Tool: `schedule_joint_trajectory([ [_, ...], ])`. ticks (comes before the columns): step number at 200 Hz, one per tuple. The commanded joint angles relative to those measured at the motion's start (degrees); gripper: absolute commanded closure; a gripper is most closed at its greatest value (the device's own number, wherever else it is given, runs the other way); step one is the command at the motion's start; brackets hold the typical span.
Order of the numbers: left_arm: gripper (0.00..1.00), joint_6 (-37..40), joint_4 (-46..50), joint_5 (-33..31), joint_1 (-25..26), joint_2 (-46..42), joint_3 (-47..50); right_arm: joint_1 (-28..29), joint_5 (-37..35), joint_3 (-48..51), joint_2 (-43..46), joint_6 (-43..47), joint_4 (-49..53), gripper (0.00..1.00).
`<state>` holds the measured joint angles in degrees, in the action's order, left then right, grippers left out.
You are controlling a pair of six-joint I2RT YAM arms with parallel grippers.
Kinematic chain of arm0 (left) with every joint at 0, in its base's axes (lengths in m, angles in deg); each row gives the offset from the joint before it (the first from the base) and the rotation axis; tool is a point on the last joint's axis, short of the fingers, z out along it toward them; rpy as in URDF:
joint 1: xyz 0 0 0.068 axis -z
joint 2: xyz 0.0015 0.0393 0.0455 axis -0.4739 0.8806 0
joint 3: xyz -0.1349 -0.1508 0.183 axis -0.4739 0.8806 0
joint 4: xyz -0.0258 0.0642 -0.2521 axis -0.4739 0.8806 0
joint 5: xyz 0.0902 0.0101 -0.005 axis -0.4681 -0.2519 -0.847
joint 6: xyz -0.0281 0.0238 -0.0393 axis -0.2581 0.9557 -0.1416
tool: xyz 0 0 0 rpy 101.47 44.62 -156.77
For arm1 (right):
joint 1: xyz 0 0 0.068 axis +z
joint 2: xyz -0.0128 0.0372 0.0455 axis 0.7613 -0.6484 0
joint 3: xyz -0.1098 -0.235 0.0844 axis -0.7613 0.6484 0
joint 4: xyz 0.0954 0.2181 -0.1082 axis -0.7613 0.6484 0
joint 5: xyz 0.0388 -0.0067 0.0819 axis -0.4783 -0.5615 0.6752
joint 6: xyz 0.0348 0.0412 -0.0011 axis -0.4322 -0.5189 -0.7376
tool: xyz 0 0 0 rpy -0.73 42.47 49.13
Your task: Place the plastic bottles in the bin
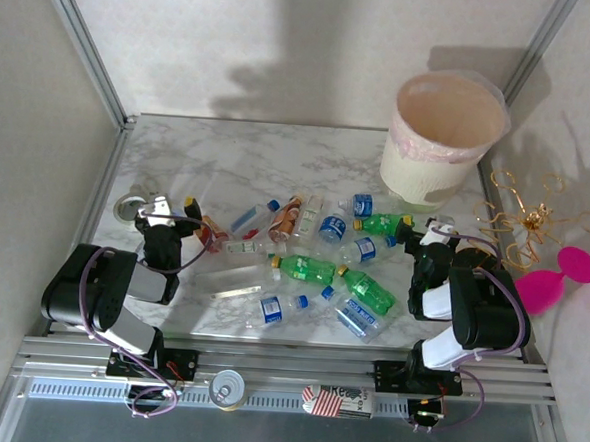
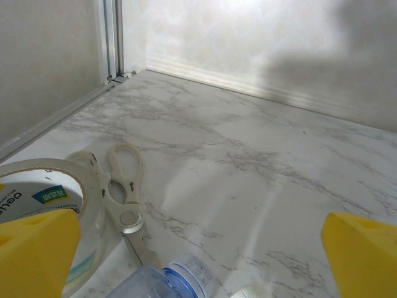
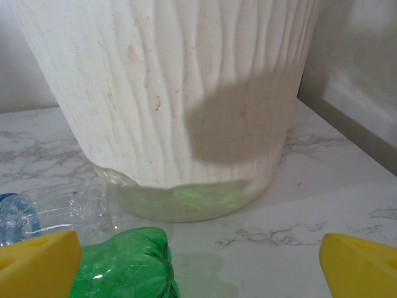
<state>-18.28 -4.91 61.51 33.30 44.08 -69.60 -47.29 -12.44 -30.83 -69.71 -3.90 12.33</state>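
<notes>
Several plastic bottles lie scattered across the middle of the marble table: green ones with yellow caps (image 1: 307, 270), clear ones with blue labels (image 1: 280, 307) and an orange-labelled one (image 1: 287, 219). The cream bin (image 1: 445, 140) with its pinkish liner stands at the back right. My left gripper (image 1: 172, 214) is open at the left end of the pile, a clear bottle's blue-capped end (image 2: 183, 279) just below its gap (image 2: 201, 264). My right gripper (image 1: 435, 232) is open near the bin's foot (image 3: 173, 93), with a green bottle (image 3: 124, 264) beside its left finger (image 3: 37, 264).
A tape roll (image 2: 43, 198) and white scissors (image 2: 121, 192) lie by my left finger. A gold wire stand (image 1: 525, 220) and a pink goblet (image 1: 557, 277) sit off the table's right edge. A can (image 1: 228, 387) and a packet (image 1: 339, 399) rest on the front rail.
</notes>
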Motion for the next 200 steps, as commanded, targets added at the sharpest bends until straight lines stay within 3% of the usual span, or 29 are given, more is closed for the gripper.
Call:
schedule_joint_trajectory([
  [1, 0.01, 0.51, -0.41, 1.39, -0.62, 0.38, -1.03, 0.26, -1.04, -1.05, -0.59, 0.94, -2.43, 0.01],
  [82, 0.01, 0.52, -0.87, -1.07, -0.02, 0.23, -0.75, 3.58, -5.11, 1.94, 4.35, 3.94, -4.88, 0.01],
  [103, 0.01, 2.0, 4.08, -3.61, 1.69, -3.01, -2.33, 4.89, -5.03, -1.1, 9.38, 4.67, 5.53, 0.01],
  [137, 0.0, -0.77, 28.4, -8.5, 4.37, -11.44, -12.96, 6.06, -4.88, -9.26, 16.34, -1.51, 25.78, 0.01],
  [171, 0.01, -10.59, 42.52, -6.06, 4.73, -15.6, -21.06, 7.77, -3.45, -17.68, 19.91, -8.23, 44.47, 0.01],
  [200, 0.01, -18.05, 51.56, 0.33, 4.98, -18.61, -25.93, 8.38, 1.32, -28.34, 20.1, -15.33, 64.6, 0.01],
])
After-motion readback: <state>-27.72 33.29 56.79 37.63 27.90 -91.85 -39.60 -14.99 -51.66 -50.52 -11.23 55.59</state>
